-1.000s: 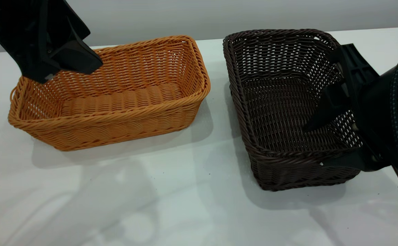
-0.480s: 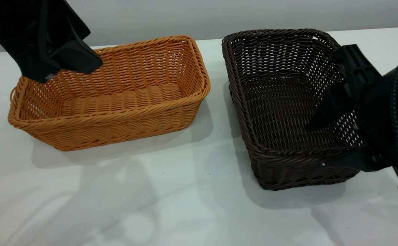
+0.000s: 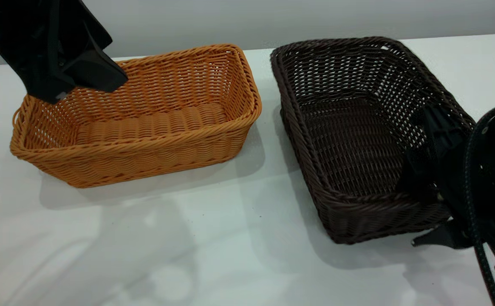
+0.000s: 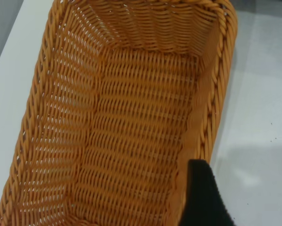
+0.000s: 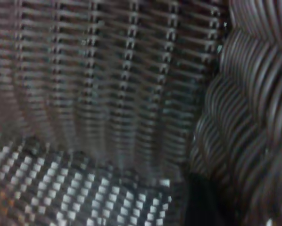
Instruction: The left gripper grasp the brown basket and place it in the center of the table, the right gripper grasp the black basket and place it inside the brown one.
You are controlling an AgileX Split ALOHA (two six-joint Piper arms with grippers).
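Observation:
The brown basket (image 3: 145,123) stands on the white table (image 3: 213,238) at the left. My left gripper (image 3: 86,87) hovers over its far-left corner, open; in the left wrist view one black finger (image 4: 202,197) overlaps the basket's braided rim (image 4: 215,94), with bare table beside it. At the right is the black basket (image 3: 349,140), tilted, its right wall raised. My right gripper (image 3: 425,206) is open around that right wall near the front corner, one finger inside and one outside. The right wrist view is filled by dark weave (image 5: 108,84) and a finger (image 5: 201,202) beside the rim.
A grey wall (image 3: 272,17) runs behind the table's far edge. A narrow strip of bare table separates the two baskets. Open tabletop lies in front of both baskets.
The right gripper moved toward the front and downward along the black basket's right wall. The basket tipped and its far end swung left. The left gripper and brown basket stayed still.

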